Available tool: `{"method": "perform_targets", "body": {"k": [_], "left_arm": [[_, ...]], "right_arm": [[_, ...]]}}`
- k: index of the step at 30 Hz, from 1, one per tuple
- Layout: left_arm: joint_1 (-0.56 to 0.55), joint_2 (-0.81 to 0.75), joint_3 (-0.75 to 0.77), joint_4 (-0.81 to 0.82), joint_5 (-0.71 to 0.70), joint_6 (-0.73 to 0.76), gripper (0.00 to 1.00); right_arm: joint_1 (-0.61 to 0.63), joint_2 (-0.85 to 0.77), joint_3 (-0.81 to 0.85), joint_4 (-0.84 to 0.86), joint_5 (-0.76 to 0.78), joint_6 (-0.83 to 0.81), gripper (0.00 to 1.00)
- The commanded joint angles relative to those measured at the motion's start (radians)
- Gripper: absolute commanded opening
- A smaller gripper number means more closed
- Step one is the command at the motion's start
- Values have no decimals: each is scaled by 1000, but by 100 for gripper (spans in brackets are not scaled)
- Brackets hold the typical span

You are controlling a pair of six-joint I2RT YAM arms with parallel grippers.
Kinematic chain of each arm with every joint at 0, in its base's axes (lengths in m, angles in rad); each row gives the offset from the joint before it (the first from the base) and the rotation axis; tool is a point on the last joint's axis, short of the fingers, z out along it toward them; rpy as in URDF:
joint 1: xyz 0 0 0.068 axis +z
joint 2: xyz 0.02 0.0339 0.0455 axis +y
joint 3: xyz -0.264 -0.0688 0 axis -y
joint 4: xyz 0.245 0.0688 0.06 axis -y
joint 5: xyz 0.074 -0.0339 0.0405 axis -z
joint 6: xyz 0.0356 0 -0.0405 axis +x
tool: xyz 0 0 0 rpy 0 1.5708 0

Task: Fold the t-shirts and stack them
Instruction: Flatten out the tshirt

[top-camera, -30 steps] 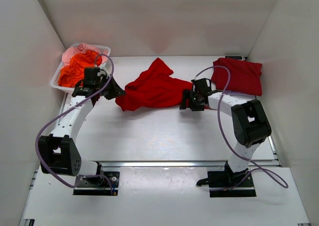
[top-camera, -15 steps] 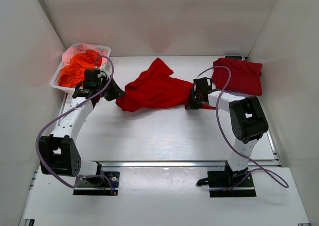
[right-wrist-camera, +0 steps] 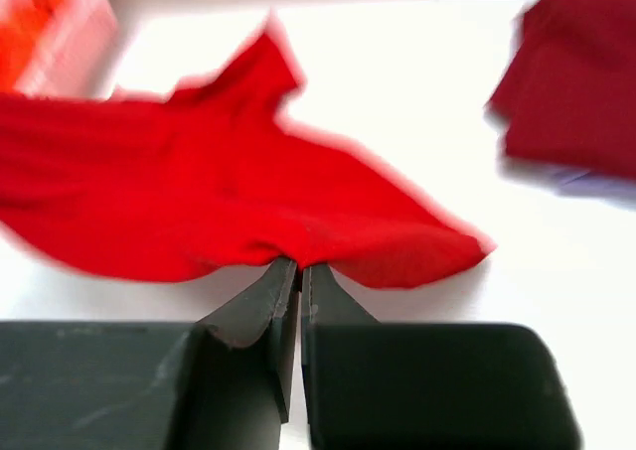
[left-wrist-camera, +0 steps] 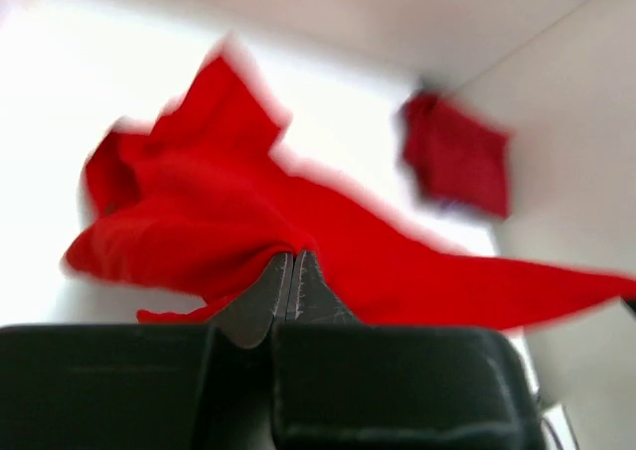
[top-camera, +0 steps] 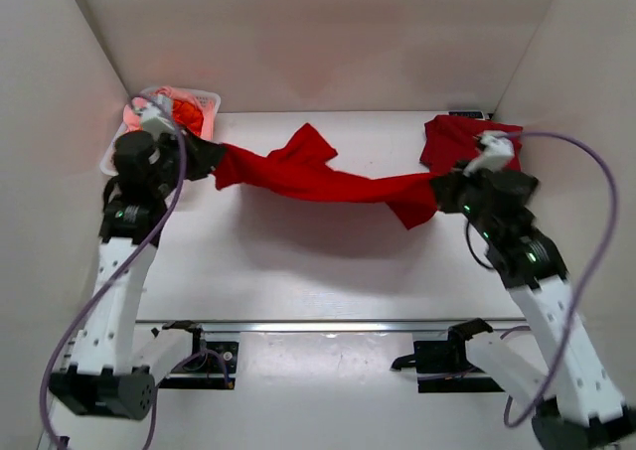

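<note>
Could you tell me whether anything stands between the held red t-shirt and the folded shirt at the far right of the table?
Nothing visible does. The t-shirt hangs stretched between the left gripper and the right gripper, both shut on it. Only the right arm crosses the folded shirt in the top view.

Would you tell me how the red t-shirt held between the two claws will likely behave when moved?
Probably floppy: the t-shirt sags and bunches between the left claw and right claw, a loose corner drooping near the right one. Likely light, since two thin pinches at its ends hold it up. It should crease wherever unsupported.
</note>
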Motion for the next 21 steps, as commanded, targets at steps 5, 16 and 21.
{"method": "perform_targets", "body": {"k": [5, 16, 21], "left_arm": [[-14, -121, 323, -42, -88, 18, 0], [22, 98, 225, 51, 2, 32, 0], [46, 402, 459, 8, 75, 72, 0]], "right_arm": [[-343, -200, 173, -182, -185, -124, 1], [-291, 249, 253, -39, -365, -162, 1], [-284, 533, 501, -26, -261, -230, 0]]}}
